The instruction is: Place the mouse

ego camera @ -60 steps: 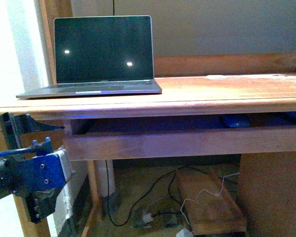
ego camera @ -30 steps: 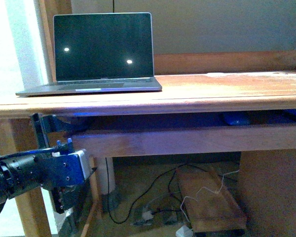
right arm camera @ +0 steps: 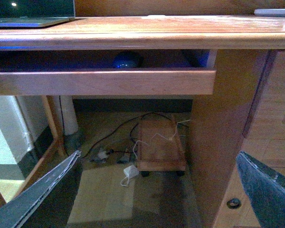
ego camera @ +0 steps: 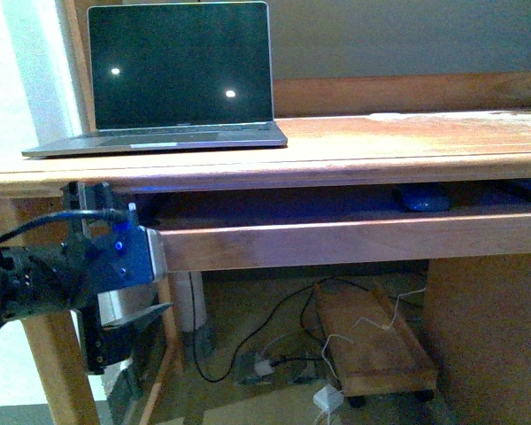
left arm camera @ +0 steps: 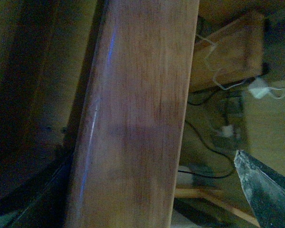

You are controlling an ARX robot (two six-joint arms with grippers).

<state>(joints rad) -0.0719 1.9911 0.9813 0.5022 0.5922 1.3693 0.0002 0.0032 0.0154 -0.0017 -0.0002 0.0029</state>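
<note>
The mouse (ego camera: 425,198) is a small dark rounded shape, tinted blue, lying in the pull-out tray under the desktop, right of centre. In the right wrist view the mouse (right arm camera: 127,60) shows just behind the tray's front board (right arm camera: 104,81). My left gripper (ego camera: 144,258) is open at the left end of that front board (ego camera: 336,241), one finger above and one finger (ego camera: 128,326) below it. In the left wrist view the board (left arm camera: 137,118) crosses the middle of the frame from top to bottom, with one fingertip (left arm camera: 263,190) beside it. My right gripper (right arm camera: 156,192) is open, low in front of the desk and holding nothing.
An open laptop (ego camera: 181,80) with a dark screen stands on the desktop (ego camera: 407,142) at the left. Under the desk are cables and a low wooden wheeled board (ego camera: 372,341). A desk leg (ego camera: 49,354) is beside my left arm, and a wooden side panel (right arm camera: 228,133) stands at the right.
My left gripper has risen and moved right, from beside the desk leg up to the left end of the tray's front board. The mouse has not moved.
</note>
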